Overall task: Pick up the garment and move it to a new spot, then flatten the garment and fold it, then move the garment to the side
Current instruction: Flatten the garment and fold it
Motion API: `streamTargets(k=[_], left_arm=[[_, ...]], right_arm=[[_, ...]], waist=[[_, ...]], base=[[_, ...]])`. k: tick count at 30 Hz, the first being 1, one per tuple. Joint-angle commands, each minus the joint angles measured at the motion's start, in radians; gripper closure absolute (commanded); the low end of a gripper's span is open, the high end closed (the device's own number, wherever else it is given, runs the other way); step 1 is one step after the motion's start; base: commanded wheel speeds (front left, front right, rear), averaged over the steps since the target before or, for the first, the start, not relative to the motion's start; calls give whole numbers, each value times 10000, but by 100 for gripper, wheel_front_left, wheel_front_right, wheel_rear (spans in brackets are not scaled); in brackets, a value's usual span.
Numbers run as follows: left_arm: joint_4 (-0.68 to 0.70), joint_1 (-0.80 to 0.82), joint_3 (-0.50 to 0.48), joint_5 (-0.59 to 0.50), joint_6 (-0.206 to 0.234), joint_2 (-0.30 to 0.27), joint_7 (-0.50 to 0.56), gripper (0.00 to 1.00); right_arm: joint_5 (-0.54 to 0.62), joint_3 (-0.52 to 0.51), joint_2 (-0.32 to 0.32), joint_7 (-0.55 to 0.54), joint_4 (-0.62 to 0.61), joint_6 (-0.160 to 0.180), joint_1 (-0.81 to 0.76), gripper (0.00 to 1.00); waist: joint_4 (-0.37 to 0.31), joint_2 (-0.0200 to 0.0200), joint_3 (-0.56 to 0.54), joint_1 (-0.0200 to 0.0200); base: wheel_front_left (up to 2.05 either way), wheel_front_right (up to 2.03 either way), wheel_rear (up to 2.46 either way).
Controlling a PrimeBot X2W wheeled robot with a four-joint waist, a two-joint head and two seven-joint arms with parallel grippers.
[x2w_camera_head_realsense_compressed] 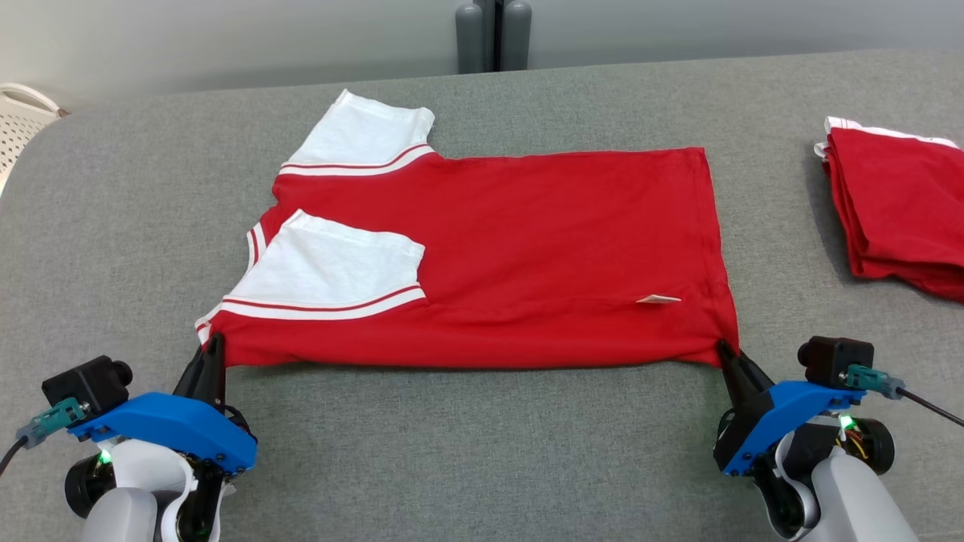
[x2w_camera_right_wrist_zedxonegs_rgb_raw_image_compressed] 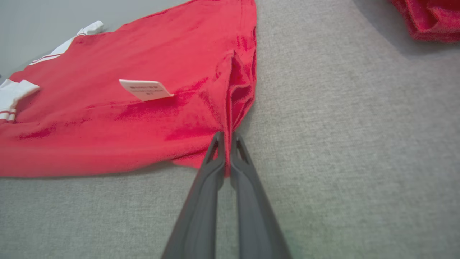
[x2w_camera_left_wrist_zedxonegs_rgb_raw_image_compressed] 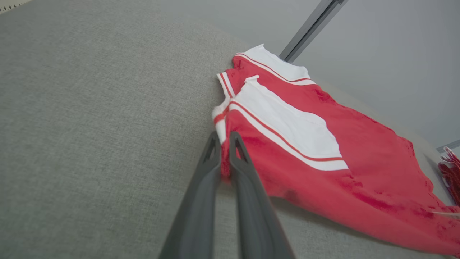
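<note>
Closest to me, the left claw [x2w_camera_head_realsense_compressed: 215,342] is clamped shut on the near left corner of a red knitted-cloth shirt with white short sleeves [x2w_camera_head_realsense_compressed: 527,241], its two dark fingers pinching the fabric just beside the striped white sleeve band. Across from it, the right claw [x2w_camera_head_realsense_compressed: 724,348] is likewise closed on the near right corner, at the hem, where the cloth bunches into a small upright fold between the fingers. The shirt's near edge runs taut and straight between the two claws, with a thin shadow under it on the wide grey cloth-covered desk [x2w_camera_head_realsense_compressed: 482,452]. The shirt lies with its near side folded over, in the middle of the desk, both sleeves at its left end, one lying over the red body and the other poking out at the far side. A small white paper-like label [x2w_camera_head_realsense_compressed: 659,299] sticks up near the hem. Farther right, well apart, rests a folded pile of red cloth with a white edge [x2w_camera_head_realsense_compressed: 904,203]. Beyond the desk's far edge stand two rounded grey posts [x2w_camera_head_realsense_compressed: 493,34], and at the far left a white perforated plastic rim [x2w_camera_head_realsense_compressed: 22,120].
</note>
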State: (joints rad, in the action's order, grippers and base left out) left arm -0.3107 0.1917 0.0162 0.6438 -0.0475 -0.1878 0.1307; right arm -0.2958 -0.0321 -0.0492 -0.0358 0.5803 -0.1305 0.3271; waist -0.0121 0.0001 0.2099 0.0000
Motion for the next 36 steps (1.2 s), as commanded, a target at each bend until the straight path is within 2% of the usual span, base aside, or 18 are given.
streamTargets(k=[1,8,13,18,19,20,21,22,23,30,36], left_arm=[[89,14,13,10,-15,-78,7,100],[1275,-1088,202,65,58,-88,382,100],[2412,-2455,434,210,407,51,1048,100],[2954,-3183,464,264,744,216,1242,100],[3000,-3232,469,263,766,233,1244,100],[3039,-3256,440,300,796,245,1236,90],[3060,-3223,378,300,830,217,1186,58],[3084,-3168,326,244,863,147,1134,15],[3106,-3121,291,205,916,86,1135,0],[3352,-2415,72,-184,905,-779,1441,0],[3404,-567,226,-689,724,-1856,2340,0]], right_arm=[[59,-68,-25,-47,-145,-5,-20,100],[-34,-331,-220,-967,-2216,-5,-1317,100],[-181,-490,-374,-1827,-3892,-5,-2642,100],[-238,-771,-255,-2167,-4619,-5,-3489,100],[-250,-830,-222,-2145,-4694,-5,-3559,87],[-238,-869,-189,-2141,-4720,-5,-3625,63],[-201,-909,-159,-2172,-4735,-3,-3689,34],[-157,-896,-135,-2189,-4765,-3,-3717,0],[-153,-872,-113,-2200,-4794,-4,-3727,0],[-190,-924,-42,-1941,-5062,-5,-3456,0],[-80,-744,-46,-1775,-5478,-5,-2652,0]], waist=[[-30,-1,-47,0],[-13,-1,-388,0],[24,-1,-471,0],[24,-1,-395,0],[7,-1,-370,0],[-17,-1,-340,0],[-45,-1,-312,0],[-81,-1,-286,0],[-125,-1,-258,0],[-580,-1,69,0],[-1087,-1,638,0]], base=[[0,0,0],[0,0,0],[0,0,0],[0,0,0],[0,0,0],[0,0,0],[0,0,0],[0,0,0],[0,0,0],[0,0,0],[0,0,0]])
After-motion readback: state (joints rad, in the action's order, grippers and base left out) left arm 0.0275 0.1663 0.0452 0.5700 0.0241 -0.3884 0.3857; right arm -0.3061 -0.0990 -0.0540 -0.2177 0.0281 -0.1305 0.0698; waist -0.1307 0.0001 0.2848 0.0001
